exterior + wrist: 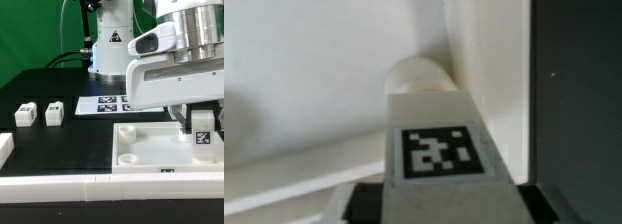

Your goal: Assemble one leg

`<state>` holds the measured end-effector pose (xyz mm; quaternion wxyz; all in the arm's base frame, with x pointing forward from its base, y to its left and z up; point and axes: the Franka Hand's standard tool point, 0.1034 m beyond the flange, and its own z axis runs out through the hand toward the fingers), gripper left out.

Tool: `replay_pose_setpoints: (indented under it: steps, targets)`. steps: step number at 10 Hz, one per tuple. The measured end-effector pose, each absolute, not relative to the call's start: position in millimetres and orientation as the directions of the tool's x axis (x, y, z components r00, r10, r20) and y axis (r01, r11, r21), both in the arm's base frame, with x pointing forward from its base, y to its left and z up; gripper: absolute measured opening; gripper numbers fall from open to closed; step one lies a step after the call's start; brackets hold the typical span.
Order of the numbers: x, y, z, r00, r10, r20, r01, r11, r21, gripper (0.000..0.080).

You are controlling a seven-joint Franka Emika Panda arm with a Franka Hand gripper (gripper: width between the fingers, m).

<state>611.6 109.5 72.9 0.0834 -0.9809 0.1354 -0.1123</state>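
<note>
Three tagged white blocks were on show, and one had all the attention: the leg [203, 142] was up in the gripper [202, 125], clamped tight and upright with its black-and-white tag facing the exterior camera. It hung at the corner of the white square panel [150, 152] on the exterior view's right. From there I couldn't tell whether its lower end touched the panel. The wrist view looked straight down the leg, with a grey finger [358, 205] pressed against one flank, a darker one against the other, and the rounded tip pointing at the pale panel surface. Well apart, toward the exterior view's left, the outer block [27, 113] and the inner block [54, 113] stood side by side on the black table [70, 140], just beside each other. The marker board [103, 103] lay flat behind them, near the arm's base, and a long white bar [90, 186] ran across the front edge
</note>
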Motion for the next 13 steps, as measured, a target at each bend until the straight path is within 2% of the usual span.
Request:
replay_pose_setpoints:
  steps: [1, 4, 6, 9, 10, 12, 13]
  targets:
    - [611.6, 107.9, 73.0, 0.887, -0.432, 0.164, -0.390, -0.890, -0.235, 0.0296]
    - [610.2, 109.0, 72.1, 0.695, -0.716, 0.064, -0.673, -0.680, -0.291, 0.0296]
    - [609.1, 110.4, 71.5, 0.546, -0.838, -0.005, -0.799, -0.519, -0.302, 0.0297]
    - [607.4, 114.5, 70.5, 0.308, -0.946, -0.100, -0.918, -0.268, -0.294, 0.0297]
    - [607.1, 115.6, 70.4, 0.266, -0.957, -0.116, -0.931, -0.223, -0.290, 0.0297]
    - [607.0, 115.7, 70.3, 0.289, -0.951, -0.110, -0.924, -0.247, -0.293, 0.0309]
    - [607.0, 115.7, 70.3, 0.324, -0.941, -0.099, -0.912, -0.283, -0.297, 0.0501]
